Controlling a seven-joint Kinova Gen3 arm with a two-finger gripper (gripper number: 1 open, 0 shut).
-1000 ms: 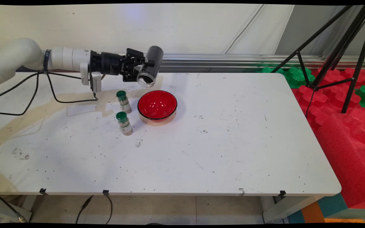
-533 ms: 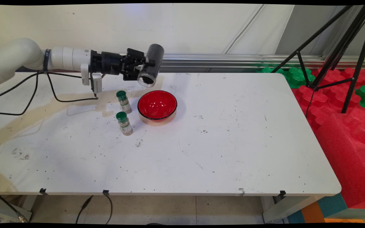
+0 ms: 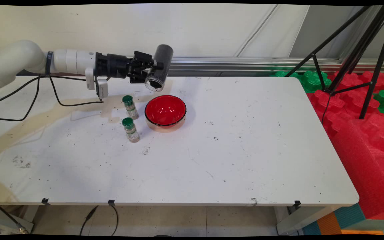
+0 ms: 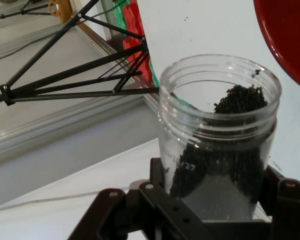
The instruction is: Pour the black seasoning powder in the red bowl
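The black gripper [image 3: 149, 71] is clamped on a clear open jar [image 3: 159, 68] of dark granules, tilted mouth-down above the table [image 3: 245, 150]. A red bowl [image 3: 165, 111] sits at its 6 o'clock, with 2 green-capped bottles [image 3: 129, 107] at the bowl's 9 o'clock.

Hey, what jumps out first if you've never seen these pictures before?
The gripper holds a clear jar of dark grains tipped mouth-down, above and behind the red bowl on the white table. Two small green-capped bottles stand upright just left of the bowl.
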